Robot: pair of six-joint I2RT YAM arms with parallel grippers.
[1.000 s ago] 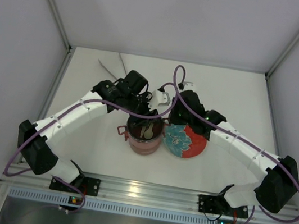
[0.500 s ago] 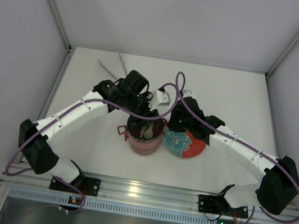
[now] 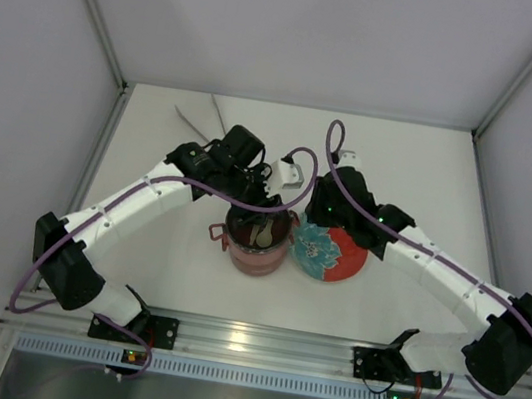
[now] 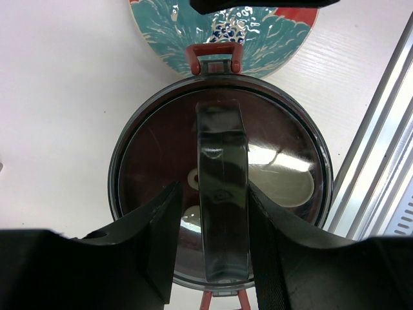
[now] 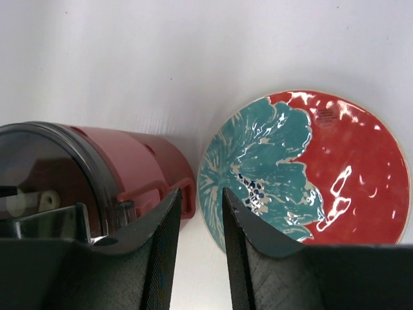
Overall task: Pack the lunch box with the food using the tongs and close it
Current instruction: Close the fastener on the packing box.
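While the lunch box (image 3: pixel 257 251) stands upright near the middle of the desk (image 3: pixel 422 174), a round dusty-pink pot, a dark see-through lid (image 4: pixel 145 161) sits on its rim. A broad arched handle (image 4: pixel 222 155) spans the lid from edge to edge, in line with the pot's two small side handles (image 4: pixel 215 55). Through the tinted lid two pale food pieces (image 4: pixel 193 178) show inside the pot, beside a bright reflection.

The left pincer (image 4: pixel 215 188) hangs straight over the lid with its jaws set astride the arched handle. One finger (image 4: pixel 264 239) lies against the handle's edge, and a thin strip of lid shows between the handle and the other finger. Whether the jaws are actually clamping the handle I cannot tell.

Just beside the pot, on its right, lies the red plate with a teal flower (image 5: pixel 335 168), bare of food, its rim close to the pot's wall. The right pincer (image 5: pixel 201 197) hovers over the gap between pot and plate, its jaws a little apart with nothing between them.

At the back left of the desk, well apart from the pot, the slim metal tongs (image 3: pixel 190 122) lie flat, partly hidden by the left arm
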